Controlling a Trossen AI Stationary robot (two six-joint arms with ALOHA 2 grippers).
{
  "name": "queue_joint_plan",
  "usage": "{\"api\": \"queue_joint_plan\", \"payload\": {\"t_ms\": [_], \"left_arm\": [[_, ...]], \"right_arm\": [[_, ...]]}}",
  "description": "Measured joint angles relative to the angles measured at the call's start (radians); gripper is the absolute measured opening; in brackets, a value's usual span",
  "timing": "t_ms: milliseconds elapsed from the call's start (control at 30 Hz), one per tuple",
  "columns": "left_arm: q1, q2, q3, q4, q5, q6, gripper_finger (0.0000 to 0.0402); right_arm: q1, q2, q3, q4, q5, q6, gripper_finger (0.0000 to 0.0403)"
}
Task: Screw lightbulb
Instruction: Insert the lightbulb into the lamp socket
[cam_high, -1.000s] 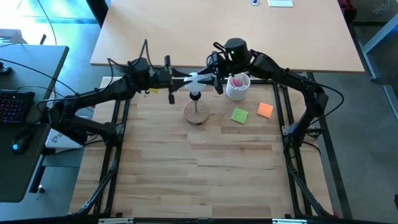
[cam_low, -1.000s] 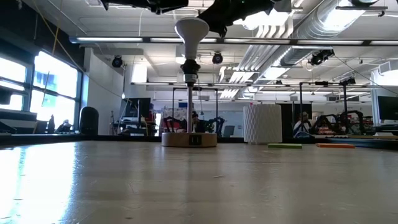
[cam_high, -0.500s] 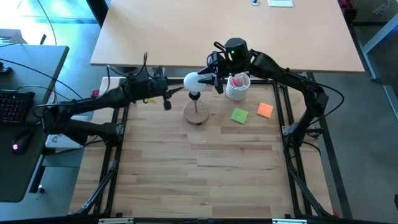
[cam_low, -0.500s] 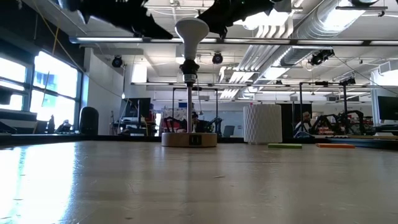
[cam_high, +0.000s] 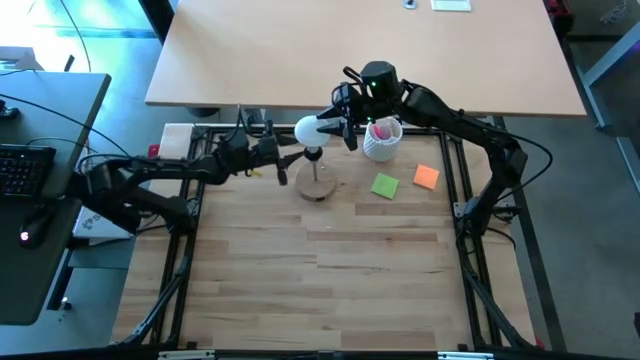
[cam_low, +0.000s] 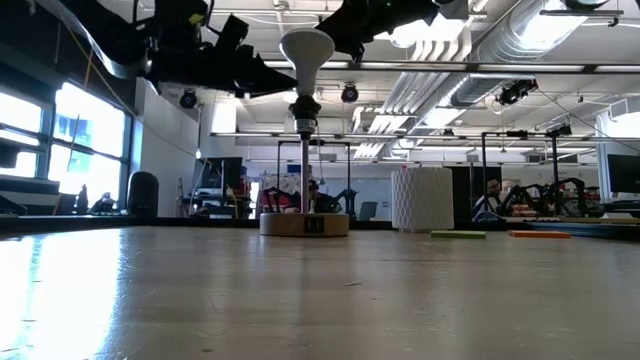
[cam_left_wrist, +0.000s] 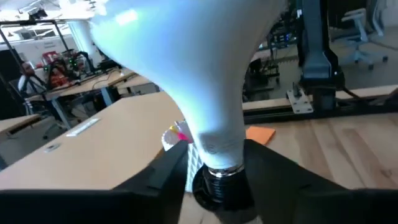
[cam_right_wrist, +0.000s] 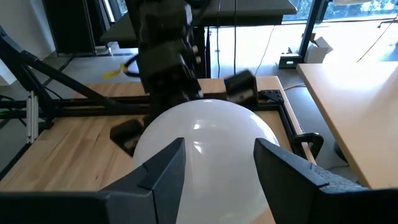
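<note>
Beside the lightbulb (cam_high: 309, 130) in the right pincer's (cam_high: 335, 129) clamp, ribbed cup (cam_high: 381, 141) with pink contents.

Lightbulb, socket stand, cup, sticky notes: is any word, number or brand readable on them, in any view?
None can be read.
lightbulb: plain white, faint print on its neck, too faint to read.
wooden base: a small dark mark, too small to read.
white ribbed cup: no text.
green note, orange note: blank.

One camera hangs overhead, looking down at a slant on the whole table (cam_high: 330, 260). Another sits at tabletop height, looking level into the room beyond. Each wrist camera peers closely past its own fingers at the lightbulb (cam_high: 310, 130) (the thing all four views share).
</note>
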Motion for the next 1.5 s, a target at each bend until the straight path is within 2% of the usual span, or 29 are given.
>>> {"api": "queue_joint_plan", "payload": {"t_ms": [200,333,567,867,1000,1133,1300,1500], "left_arm": [[0.0,0.078,0.04,0.041,0.007,-0.055,0.0223],[0.0,0.102,0.069,0.04,0.021,-0.084,0.0244],[0.0,0.108,0.094,0.048,0.032,-0.171,0.023],[-0.004,0.113,0.094,0.046,0.032,-0.228,0.0169],[-0.006,0.143,0.095,0.081,0.033,-0.234,0.0156],[-0.006,0.172,0.095,0.137,0.05,-0.237,0.0168],[-0.007,0.178,0.094,0.122,0.048,-0.245,0.0196],[-0.016,0.177,0.094,0.128,0.025,-0.253,0.0206]], "right_arm": [[0.0,0.0,0.0,0.001,-0.002,0.004,0.0188],[0.0,0.0,0.0,0.001,-0.002,-0.001,0.0188],[0.0,0.0,0.0,-0.002,-0.003,-0.002,0.0188],[0.0,0.0,0.0,-0.003,-0.003,-0.004,0.0188],[0.001,-0.001,0.0,-0.006,-0.001,-0.005,0.0188],[0.001,-0.001,0.0,-0.005,0.001,-0.005,0.0188],[0.003,0.0,0.0,-0.002,-0.003,-0.005,0.0188],[0.006,0.0,0.0,-0.003,-0.003,-0.005,0.0188]]}}
